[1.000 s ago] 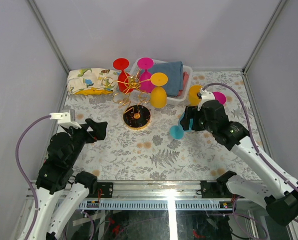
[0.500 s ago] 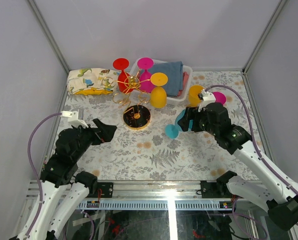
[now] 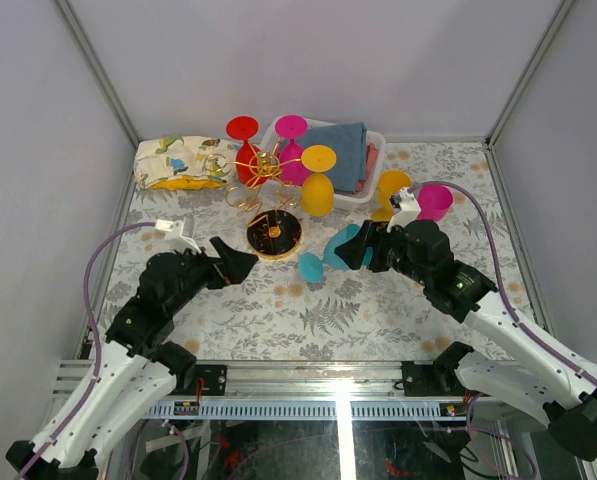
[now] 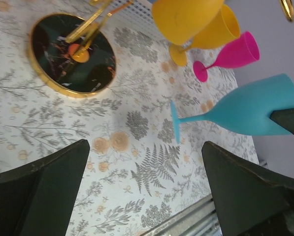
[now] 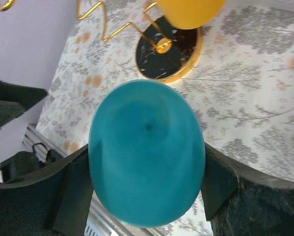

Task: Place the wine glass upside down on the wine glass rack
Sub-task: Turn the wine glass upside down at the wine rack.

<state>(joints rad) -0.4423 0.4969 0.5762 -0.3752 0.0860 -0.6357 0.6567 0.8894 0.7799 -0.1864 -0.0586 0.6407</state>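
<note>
right arm reaches fwd and left over the surface [image 3: 278,300], forearm low, right gripper [image 3: 350,248] turned toward the centre. its jaws stand wide, clamped on the bowl of the teal wine glass [image 3: 338,242]. the glass is held sideways, foot pointing left, just right of the round base [image 3: 274,235] of the wine glass rack [image 3: 263,166]. can't tell if the foot clears the surface.

left arm is bent at the elbow w/ the left gripper [image 3: 240,262] high, just left of that base, jaws spread wide w/ nothing btwn them.

right wrist cam: the teal bowl fills the view, fingers [image 5: 73,191] on both sides, stem and foot hidden behind it. left wrist cam: rack cut off above the base. top cam: bowl partly hidden by the right fingertips.
</note>
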